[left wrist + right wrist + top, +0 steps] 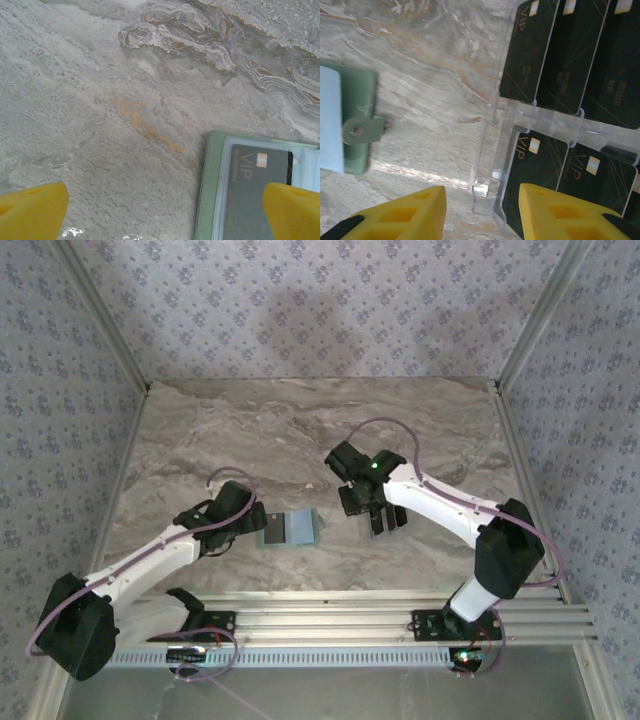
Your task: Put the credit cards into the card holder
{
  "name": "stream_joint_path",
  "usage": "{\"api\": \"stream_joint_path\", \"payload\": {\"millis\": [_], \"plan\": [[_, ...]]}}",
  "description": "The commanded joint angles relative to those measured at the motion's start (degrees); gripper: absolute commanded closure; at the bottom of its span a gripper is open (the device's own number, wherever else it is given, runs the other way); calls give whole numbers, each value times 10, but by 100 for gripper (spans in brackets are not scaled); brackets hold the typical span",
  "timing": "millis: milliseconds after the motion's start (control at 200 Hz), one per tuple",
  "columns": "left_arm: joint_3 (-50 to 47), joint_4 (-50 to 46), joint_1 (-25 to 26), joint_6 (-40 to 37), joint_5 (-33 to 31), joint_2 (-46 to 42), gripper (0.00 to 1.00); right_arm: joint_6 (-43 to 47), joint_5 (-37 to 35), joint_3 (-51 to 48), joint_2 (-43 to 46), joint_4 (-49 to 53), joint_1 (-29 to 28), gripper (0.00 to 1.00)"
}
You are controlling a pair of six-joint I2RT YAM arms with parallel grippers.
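Yellow fingertips (30,212) of the left gripper (160,215) stand wide apart at the bottom of the left wrist view and grip nothing. One tip overlaps the flat sage-green, wallet-like card holder (207,200), which lies open on the grey-veined marble table (100,100). One of the thin, dark grey rectangular credit cards (252,190), marked VIP, lies on the holder's inner face.

Seen from above, the holder (288,528) sits near the middle front of the table. The left arm stretches low and forward, ending just beside the holder's left edge. The right arm bends at the elbow and reaches inward. The right gripper (480,217) hangs over a clear plastic tray (492,150), its fingers parted and holding nothing.

Five more cards show in the tray, three in the far row (570,50) and two in the near row. A corner of a sixth shows at the edge.
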State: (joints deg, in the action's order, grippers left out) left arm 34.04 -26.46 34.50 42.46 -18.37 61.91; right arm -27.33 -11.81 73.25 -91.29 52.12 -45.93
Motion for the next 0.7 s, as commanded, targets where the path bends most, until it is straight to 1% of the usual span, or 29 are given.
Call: {"api": "stream_joint_path", "payload": {"millis": [0,215,355,520,695], "plan": [[14,-14,-2,-11,16,-1,0,-2,8,0,10,-3,-22,57],[-2,5,5,-13,34,10,0,-40,116,22,-37,-100,-77,57],[-18,18,19,-3,37,16,0,-52,164,45,-87,-149,-89,56],[-36,31,52,21,25,23,0,-48,172,81,-148,-161,-91,56],[-50,46,72,38,19,38,0,-43,168,111,-196,-155,-87,57]]}}
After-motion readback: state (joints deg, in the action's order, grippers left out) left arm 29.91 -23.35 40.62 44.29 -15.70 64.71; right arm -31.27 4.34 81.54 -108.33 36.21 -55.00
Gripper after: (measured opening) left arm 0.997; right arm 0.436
